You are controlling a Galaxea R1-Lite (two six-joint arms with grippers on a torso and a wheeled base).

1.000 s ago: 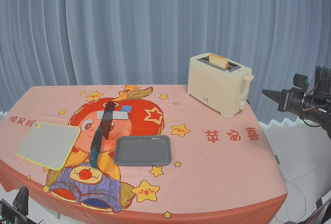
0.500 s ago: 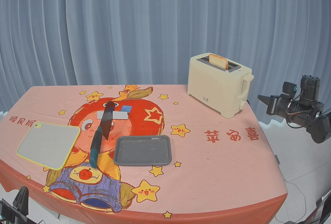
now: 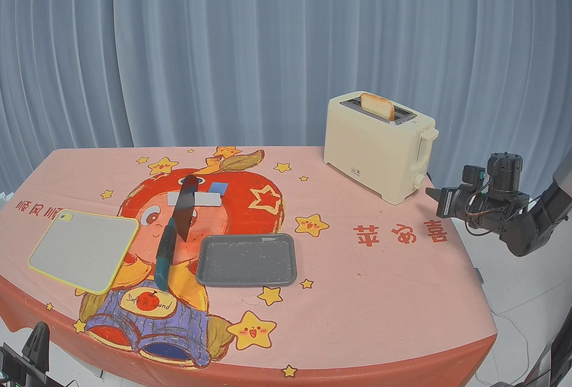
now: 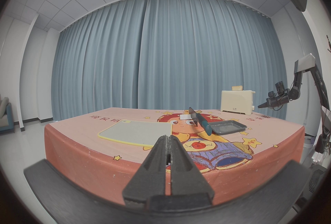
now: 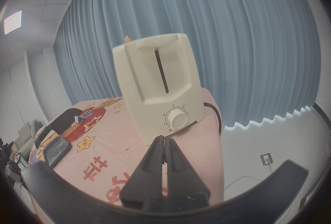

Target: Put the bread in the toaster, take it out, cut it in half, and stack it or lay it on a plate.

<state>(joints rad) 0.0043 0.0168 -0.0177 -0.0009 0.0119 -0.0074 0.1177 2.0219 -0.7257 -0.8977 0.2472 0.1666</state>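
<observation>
A cream toaster (image 3: 379, 146) stands at the table's back right with a slice of bread (image 3: 377, 106) sticking up out of its slot. My right gripper (image 3: 430, 192) hangs shut just off the toaster's lever end, near its dial (image 5: 178, 118), holding nothing. A grey plate (image 3: 247, 259) lies mid-table, with a teal-handled knife (image 3: 174, 229) to its left and a yellow-rimmed cutting board (image 3: 83, 249) at the front left. My left gripper (image 4: 169, 140) is shut and empty, low before the table's front-left edge, facing the cutting board (image 4: 138, 132).
The toaster's black cord (image 5: 214, 116) runs off the table's right edge behind it. A white and blue card (image 3: 202, 196) lies under the knife tip. Blue curtains close off the back. Open cloth lies between the plate and the toaster.
My right arm has come down and left toward the toaster's lever end, from beyond the table's right edge. Bread, knife, plate and board have not moved.
</observation>
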